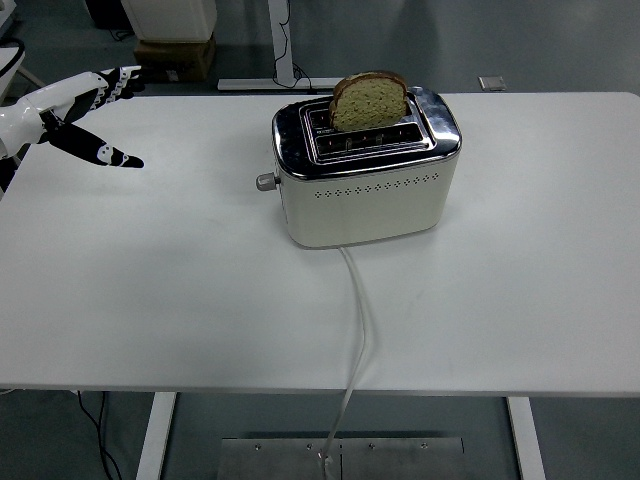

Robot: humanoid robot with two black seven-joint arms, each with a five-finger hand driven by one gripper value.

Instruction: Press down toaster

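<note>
In the head view, a cream-coloured two-slot toaster (365, 175) with a shiny chrome top stands on the white tabletop (150, 270), a little behind the middle and slightly right of centre, turned at a slight angle so that its long perforated side faces the near edge. A slice of brown bread (369, 101) stands upright in the rear slot, most of it rising above the chrome top; the front slot shows only its dark opening. The toaster lever (265, 182), a small grey knob, sticks out from the left end of the body, sitting high near the top of that end. A white power cord (358, 320) leaves the base of the near side, runs toward the near edge of the tabletop and drops over it toward a metal floor plate (340, 458) under the table. The left hand (75, 115) comes in at the upper left corner, white on the back with black fingers (118, 80), held above the far left part of the tabletop and well apart from the toaster. Its fingers are spread and released, grasping nothing, with the thumb pointing right and slightly down and the others extended to the right above it. Beyond the tabletop are a cardboard box (172, 55) and a white table leg (280, 45) on the grey floor.
</note>
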